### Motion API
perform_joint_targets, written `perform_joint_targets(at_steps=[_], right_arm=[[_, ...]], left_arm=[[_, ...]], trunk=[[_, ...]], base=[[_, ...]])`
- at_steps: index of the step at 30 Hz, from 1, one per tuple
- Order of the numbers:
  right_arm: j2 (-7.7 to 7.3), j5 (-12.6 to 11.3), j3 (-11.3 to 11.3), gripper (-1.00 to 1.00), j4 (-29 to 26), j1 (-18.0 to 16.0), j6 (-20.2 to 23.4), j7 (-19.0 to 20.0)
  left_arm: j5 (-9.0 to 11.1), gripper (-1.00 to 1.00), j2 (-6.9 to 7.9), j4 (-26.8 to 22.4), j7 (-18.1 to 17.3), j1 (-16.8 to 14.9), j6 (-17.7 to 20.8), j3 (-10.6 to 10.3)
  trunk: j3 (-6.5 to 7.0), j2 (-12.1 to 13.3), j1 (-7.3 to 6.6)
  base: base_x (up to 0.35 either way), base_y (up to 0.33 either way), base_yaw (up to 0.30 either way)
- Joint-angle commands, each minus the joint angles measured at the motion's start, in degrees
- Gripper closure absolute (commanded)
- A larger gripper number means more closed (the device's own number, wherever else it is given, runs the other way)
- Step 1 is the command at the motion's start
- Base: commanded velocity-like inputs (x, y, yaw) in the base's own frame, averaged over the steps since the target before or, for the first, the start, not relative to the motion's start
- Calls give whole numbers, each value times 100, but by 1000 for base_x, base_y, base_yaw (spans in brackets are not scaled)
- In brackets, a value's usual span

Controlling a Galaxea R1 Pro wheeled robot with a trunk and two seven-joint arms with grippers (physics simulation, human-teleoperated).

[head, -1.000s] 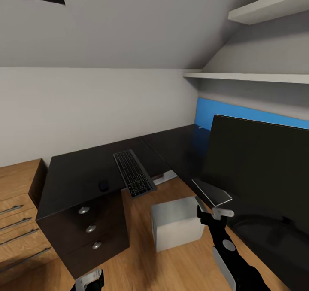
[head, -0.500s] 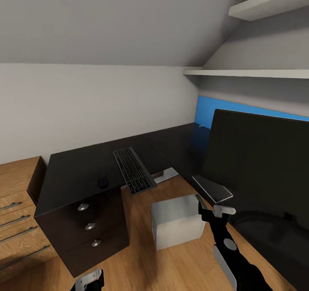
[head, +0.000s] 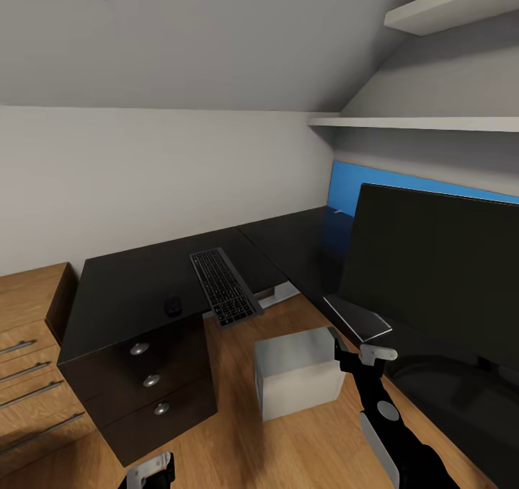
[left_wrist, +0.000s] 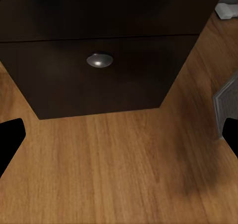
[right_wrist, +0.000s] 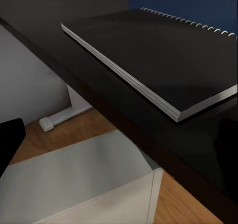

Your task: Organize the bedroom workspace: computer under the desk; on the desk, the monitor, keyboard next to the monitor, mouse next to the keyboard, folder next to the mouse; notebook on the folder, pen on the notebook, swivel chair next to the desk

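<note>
Notebook [head: 358, 319]: flat near desk [head: 137, 287] edge; a clumsy grab could tip it onto the computer [head: 297, 381]. Right gripper [head: 355, 357] jaws: cannot tell.

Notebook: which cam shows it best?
Right wrist view. The notebook lies flat on the desk, with its page edges and spiral binding plain. The head view shows the notebook small near the desk's edge, in front of the monitor. The left wrist view looks at a drawer knob and floor.

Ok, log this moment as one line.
keyboard on desk, end overhanging | mouse beside it | notebook on desk by monitor | computer on floor | right gripper near notebook
</note>
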Motion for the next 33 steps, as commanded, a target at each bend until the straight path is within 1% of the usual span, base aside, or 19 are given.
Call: perform_joint_targets(at_steps=[1, 10, 33], right_arm=[[-10, -142, 34, -100, 111, -3, -12, -25], [-13, -150, 32, -100, 111, -3, -4, -24], [-20, -151, 25, -100, 111, -3, -4, -17]], left_arm=[[32, -100, -3, 1, -7, -3, -17, 9], [25, -100, 0, 1, -8, -3, -17, 13], [23, -100, 1, 1, -8, -3, -23, 13]], trunk=[[-6, -2, 0], [-6, -2, 0], [-6, -2, 0]], base=[[53, 0, 0], [91, 0, 0], [4, 0, 0]])
